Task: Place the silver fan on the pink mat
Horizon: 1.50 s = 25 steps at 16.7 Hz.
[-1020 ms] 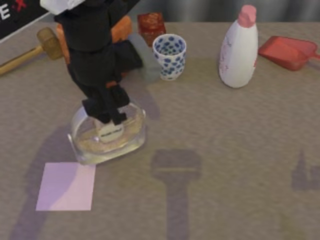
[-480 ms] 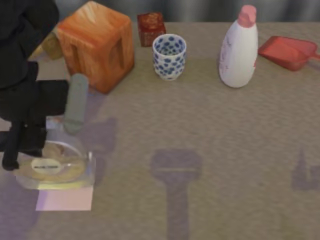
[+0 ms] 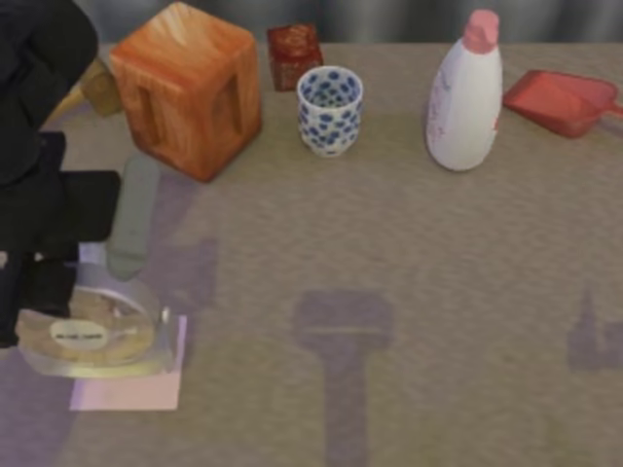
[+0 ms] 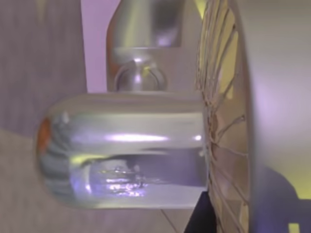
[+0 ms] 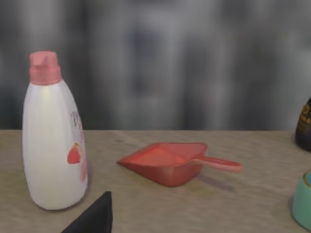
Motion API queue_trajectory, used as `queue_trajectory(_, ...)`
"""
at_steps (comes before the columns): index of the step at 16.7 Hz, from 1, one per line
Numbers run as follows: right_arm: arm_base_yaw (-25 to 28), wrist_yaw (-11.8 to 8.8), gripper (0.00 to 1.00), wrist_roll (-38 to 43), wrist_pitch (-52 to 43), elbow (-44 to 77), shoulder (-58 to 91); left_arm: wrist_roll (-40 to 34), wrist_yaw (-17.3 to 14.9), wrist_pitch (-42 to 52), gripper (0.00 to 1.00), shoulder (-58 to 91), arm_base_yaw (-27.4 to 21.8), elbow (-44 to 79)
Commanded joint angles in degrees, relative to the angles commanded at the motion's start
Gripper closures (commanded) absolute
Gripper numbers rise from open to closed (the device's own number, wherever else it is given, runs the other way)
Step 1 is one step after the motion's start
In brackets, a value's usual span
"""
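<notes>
The silver fan [image 3: 92,336] faces up at the table's front left, its golden grille and white label showing and its grey stand [image 3: 131,224] pointing toward the back. It hangs over the back part of the pink mat [image 3: 131,389]; I cannot tell whether they touch. My left gripper [image 3: 24,311] is shut on the fan's rim at its left side. In the left wrist view the shiny motor housing [image 4: 121,150] and grille [image 4: 223,121] fill the picture, with one dark finger [image 4: 201,218] against the grille. Only a dark corner of my right gripper [image 5: 92,218] shows, in the right wrist view.
A wooden block [image 3: 190,88] stands behind the fan, with a mallet [image 3: 92,88] beside it. Along the back are a small red box [image 3: 295,51], a blue-spotted cup [image 3: 329,107], a white bottle with a pink cap [image 3: 465,92] and a red scoop [image 3: 560,100].
My left gripper has carried the fan from the middle left of the table leftward and toward the front, over the pink mat. In the last half second it shifted only slightly.
</notes>
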<state>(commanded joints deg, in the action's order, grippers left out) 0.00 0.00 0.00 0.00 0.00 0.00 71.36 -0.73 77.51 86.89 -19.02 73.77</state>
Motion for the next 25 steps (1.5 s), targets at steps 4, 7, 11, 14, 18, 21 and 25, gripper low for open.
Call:
queue_trajectory(4,0.0,0.0,0.0,0.0,0.0,0.0,0.0,0.15,-0.02,-5.82,1.0,0.61,0.34,-4.98)
queue_trajectory(7,0.0,0.0,0.0,0.0,0.0,0.0,0.0,0.25,-0.04,-7.02,1.0,0.76,0.38,-6.08)
queue_trajectory(11,0.0,0.0,0.0,0.0,0.0,0.0,0.0,0.25,-0.04,-7.02,0.85,0.76,0.38,-6.08)
queue_trajectory(14,0.0,0.0,0.0,0.0,0.0,0.0,0.0,0.25,-0.04,-7.02,0.62,0.76,0.38,-6.08)
queue_trajectory(18,0.0,0.0,0.0,0.0,0.0,0.0,0.0,0.25,-0.04,-7.02,0.32,0.76,0.38,-6.08)
queue_trajectory(21,0.0,0.0,0.0,0.0,0.0,0.0,0.0,0.25,-0.04,-7.02,0.1,0.76,0.38,-6.08)
queue_trajectory(25,0.0,0.0,0.0,0.0,0.0,0.0,0.0,0.25,-0.04,-7.02,0.0,0.76,0.38,-6.08)
